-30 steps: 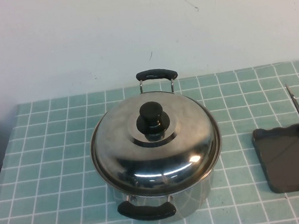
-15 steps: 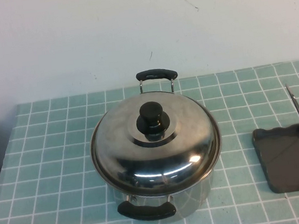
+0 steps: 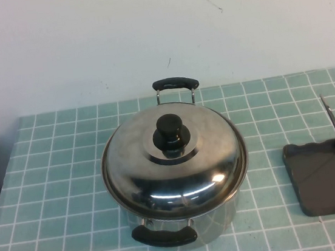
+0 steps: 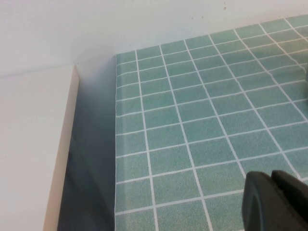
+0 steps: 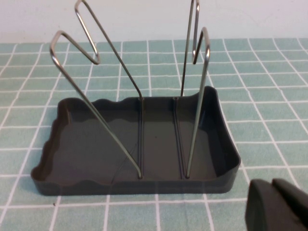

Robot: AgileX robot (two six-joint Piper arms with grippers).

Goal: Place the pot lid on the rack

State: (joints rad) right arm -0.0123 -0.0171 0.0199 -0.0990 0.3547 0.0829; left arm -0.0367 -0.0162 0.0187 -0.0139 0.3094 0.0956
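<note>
Room opens wide on your left: bare green tiled table (image 3: pixel 60 194) runs out to its left edge, with a white ledge (image 4: pixel 33 144) beyond the gap. Your left gripper (image 4: pixel 276 202) hangs near that edge, and its fingers are shut on nothing. Centre stage, the pot lid (image 3: pixel 175 161) sits flat on the steel pot (image 3: pixel 185 221), knob (image 3: pixel 169 130) pointing straight up; what the pot holds is hidden. Well apart on your right, the rack (image 3: pixel 323 176) carries only its wire dividers (image 5: pixel 139 96), tray bare. Your right gripper (image 5: pixel 279 207) hovers just beside the rack's edge, jaws shut on nothing.
</note>
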